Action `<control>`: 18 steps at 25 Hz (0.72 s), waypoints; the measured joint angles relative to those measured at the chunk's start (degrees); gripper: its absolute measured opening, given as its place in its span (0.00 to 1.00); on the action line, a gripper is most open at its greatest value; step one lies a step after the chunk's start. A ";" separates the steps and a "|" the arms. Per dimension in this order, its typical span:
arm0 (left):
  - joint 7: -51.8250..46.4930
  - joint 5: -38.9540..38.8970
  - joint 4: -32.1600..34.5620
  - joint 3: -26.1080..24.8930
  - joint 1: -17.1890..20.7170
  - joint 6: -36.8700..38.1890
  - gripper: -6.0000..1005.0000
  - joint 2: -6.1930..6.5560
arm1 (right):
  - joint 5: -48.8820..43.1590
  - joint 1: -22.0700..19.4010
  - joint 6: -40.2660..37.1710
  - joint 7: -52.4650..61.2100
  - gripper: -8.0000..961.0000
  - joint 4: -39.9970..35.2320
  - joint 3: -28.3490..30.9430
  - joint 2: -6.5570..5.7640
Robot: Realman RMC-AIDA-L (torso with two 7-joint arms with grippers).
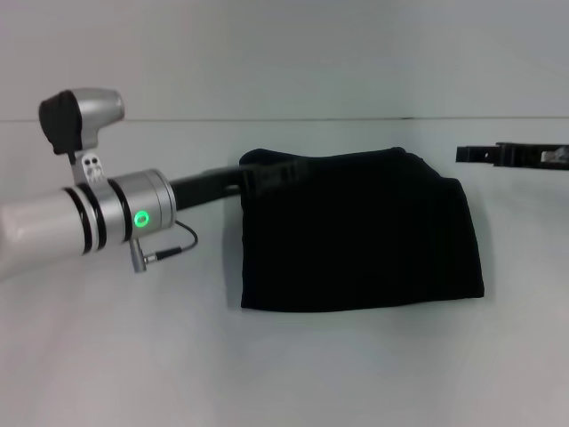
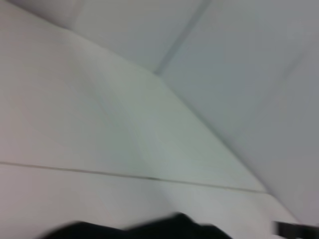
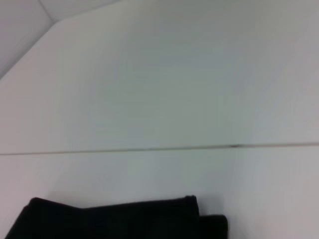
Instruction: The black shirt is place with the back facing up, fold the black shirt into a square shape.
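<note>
The black shirt (image 1: 356,236) lies folded into a rough rectangle on the white table (image 1: 284,365), with no lettering showing. My left arm reaches in from the left, and its gripper (image 1: 258,178) is at the shirt's far left corner, dark against the dark fabric. My right gripper (image 1: 511,156) hovers off the shirt's far right corner, apart from the fabric. A strip of the shirt shows in the left wrist view (image 2: 149,230). A folded edge of it shows in the right wrist view (image 3: 124,219).
The white table ends at a pale wall (image 1: 284,53) behind the shirt. A thin cable (image 1: 173,245) hangs from my left wrist just above the table.
</note>
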 joint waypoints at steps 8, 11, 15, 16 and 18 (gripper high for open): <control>-10.39 0.28 -0.45 4.05 -2.36 -13.59 0.95 0.82 | 0.45 -0.46 -5.46 0.24 0.70 -3.14 0.49 -0.44; -11.29 0.31 -0.45 6.28 -2.55 -17.24 0.95 0.74 | 0.46 -0.60 -5.59 0.25 0.72 -3.17 0.50 -0.26; -11.61 0.51 -0.46 8.26 -2.65 -19.27 0.95 0.47 | 0.45 -0.65 -5.54 0.04 0.73 -3.01 0.54 -0.15; -11.62 0.53 -0.48 8.43 -2.65 -19.44 0.95 0.44 | 0.44 -0.65 -5.51 -0.01 0.73 -2.95 0.55 -0.12; -11.56 0.57 -0.50 8.82 -2.66 -19.72 0.95 0.41 | 0.41 -0.66 -5.50 -0.12 0.73 -2.90 0.56 -0.11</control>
